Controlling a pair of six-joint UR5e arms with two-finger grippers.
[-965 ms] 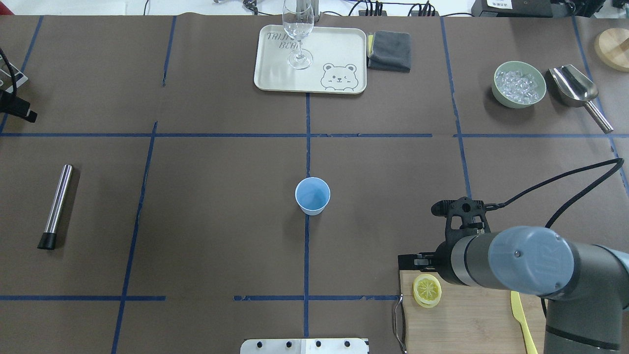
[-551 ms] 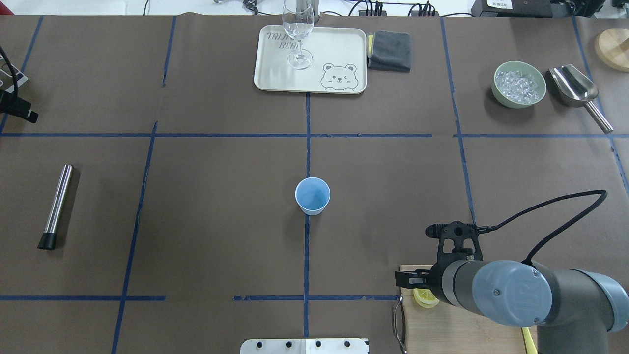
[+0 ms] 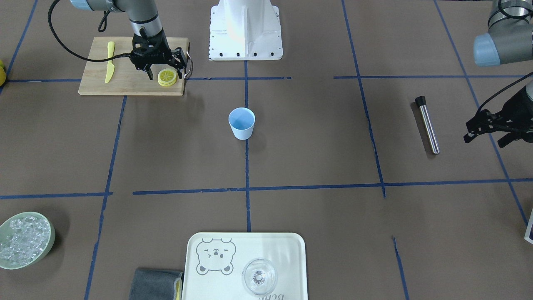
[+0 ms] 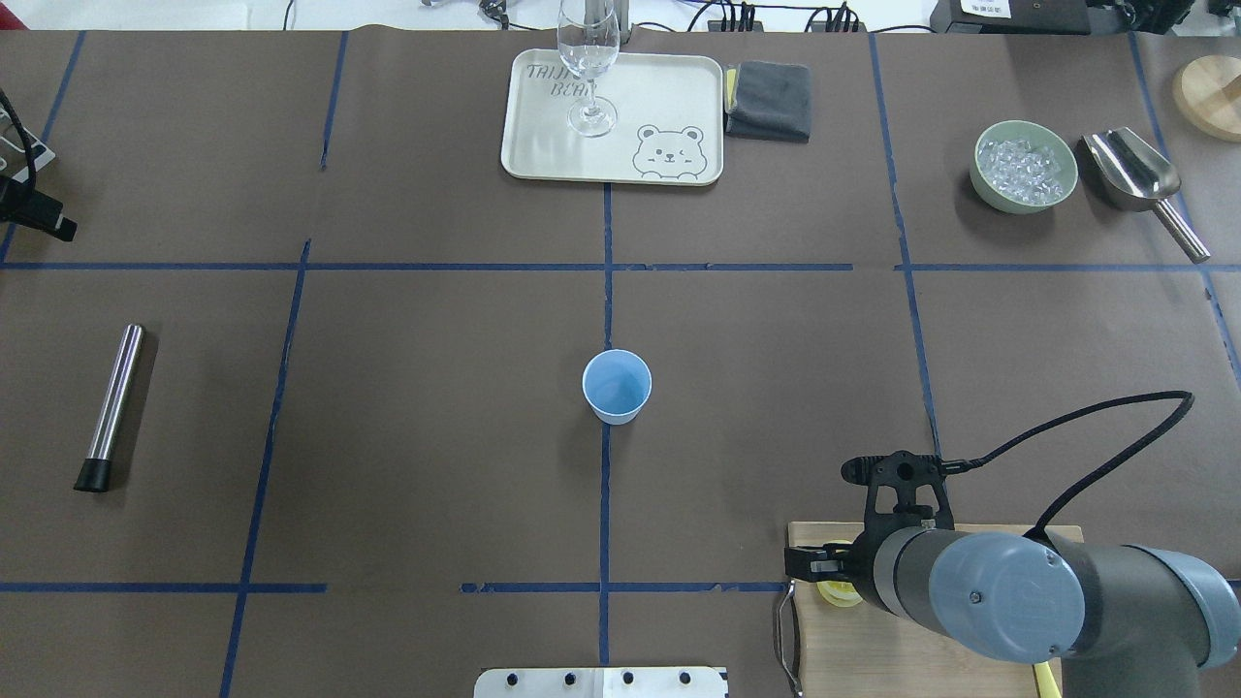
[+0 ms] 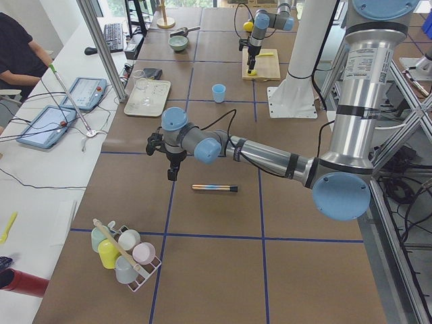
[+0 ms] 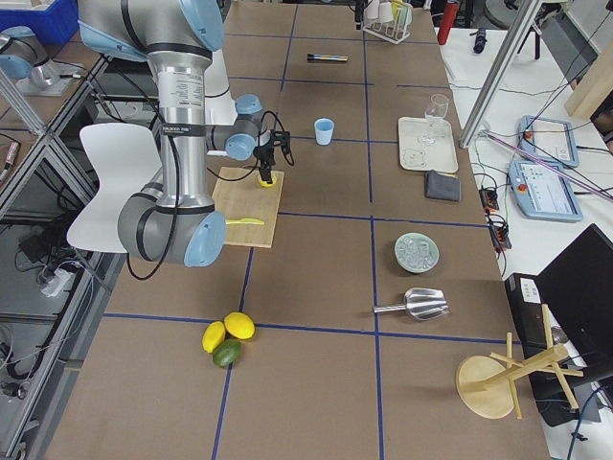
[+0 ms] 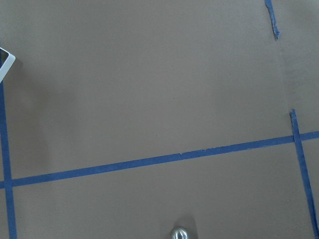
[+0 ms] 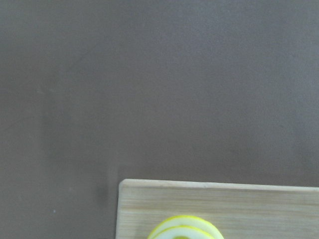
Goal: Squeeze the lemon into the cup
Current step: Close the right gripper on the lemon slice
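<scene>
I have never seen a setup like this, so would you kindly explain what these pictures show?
This is a two-armed robot at a table; each arm ends in a two-finger gripper. Two pictures look down from above, two along the table from its ends, two from cameras on the wrists. The right gripper is open, straddling a lemon slice on a wooden board that also bears a yellow knife. The left gripper hangs open near a metal rod. A blue cup stands mid-table. Further off: a tray with a glass, a bowl of ice, a scoop. Nothing is held.
</scene>
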